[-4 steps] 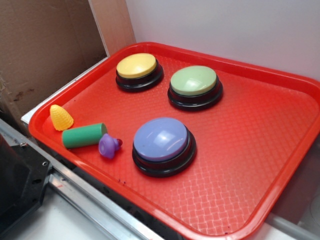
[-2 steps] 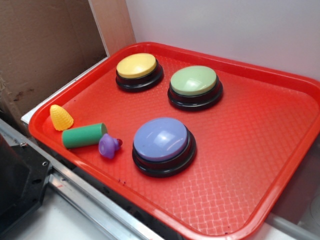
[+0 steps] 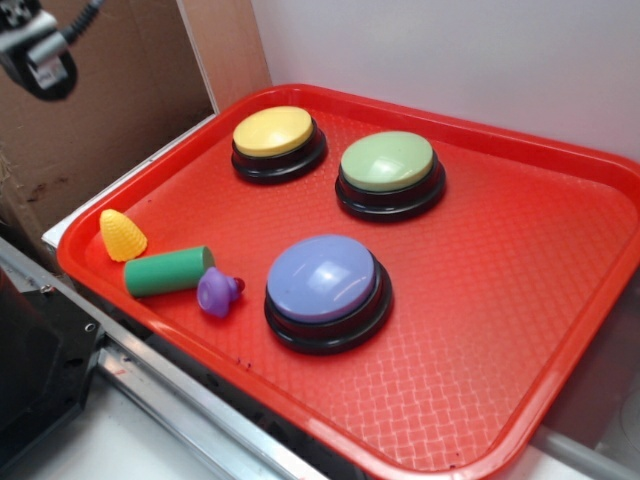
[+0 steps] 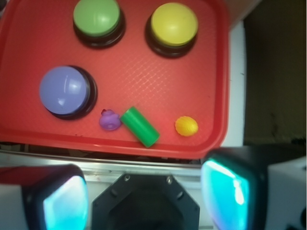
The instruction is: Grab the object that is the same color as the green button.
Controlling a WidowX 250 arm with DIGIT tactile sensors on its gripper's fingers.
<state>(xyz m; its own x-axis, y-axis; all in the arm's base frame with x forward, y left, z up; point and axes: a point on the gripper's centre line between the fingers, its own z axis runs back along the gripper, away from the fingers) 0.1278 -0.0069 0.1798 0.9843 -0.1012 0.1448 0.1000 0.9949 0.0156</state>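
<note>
Green cylinder [image 3: 167,272] is laid flat near the red tray's [image 3: 560,320] left corner, between a yellow cone [image 3: 121,235] and a purple piece [image 3: 219,292]. The gripper [image 4: 144,191] is held wide apart, well clear of the tray.

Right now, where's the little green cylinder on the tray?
In the exterior view the green cylinder lies on its side near the tray's front left corner, between the yellow cone and the purple piece.

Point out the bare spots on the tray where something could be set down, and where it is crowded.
Widest bare patch: the red tray beyond the green button and purple-blue button. A smaller gap lies between the yellow button and green cylinder. Crowded: the corner holding cylinder, yellow cone and purple piece.
</note>
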